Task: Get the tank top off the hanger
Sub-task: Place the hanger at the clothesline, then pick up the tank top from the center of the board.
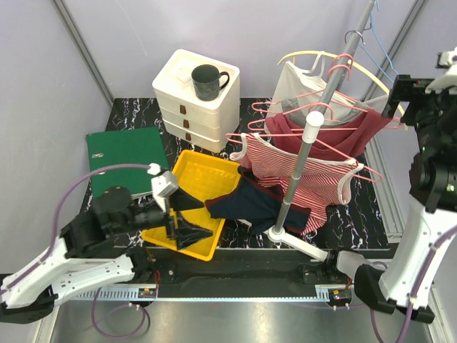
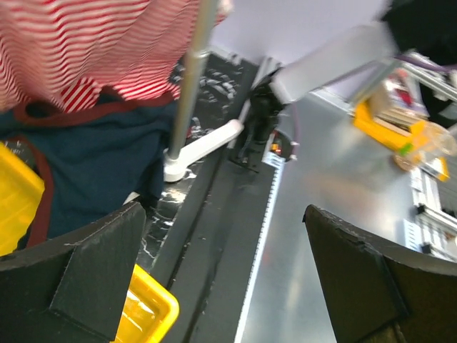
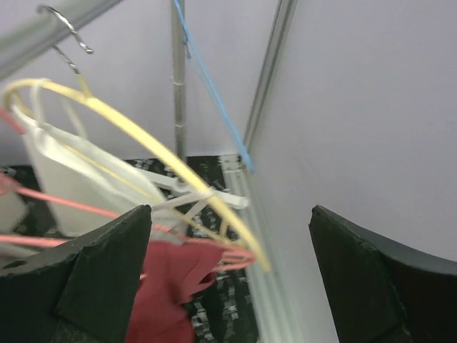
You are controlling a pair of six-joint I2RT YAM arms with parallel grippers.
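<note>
Yellow bin: hard glossy plastic, rectangular, shallow. Sits on tabletop, front-left of the rack. One end of navy tank top drapes over its right rim.
Navy tank top: off any hanger. Soft dark-blue fabric w/ maroon trim, crumpled. Spreads from bin rim across tabletop to foot of rack pole.
Drawer unit: cream plastic, three stacked drawers, rounded corners, small brown pulls. All shut, contents hidden.
Mug: dark green, glossy, upright on top of drawer unit. Inside too dark to tell.
Binder: green, flat, lies on tabletop left of bin.
Striped tank top: red/white stripes, on one of the thin pink hangers. Lowest on the rack, hem just above the navy one.
Maroon top: plain dark red, hangs behind the striped one.
White tank top: thin pale fabric on a curved pale-yellow hanger, high on the rack.
Rack pole: grey metal tube, tilted, white foot.
Tabletop: black w/ white marble veins.
Left tool: black angular fingers spread wide, nothing between. Over bin's near part; no contact w/ bin.
Right tool: fingers wide apart, gripping nothing. Up high at right, near yellow hanger's end, not touching it.
</note>
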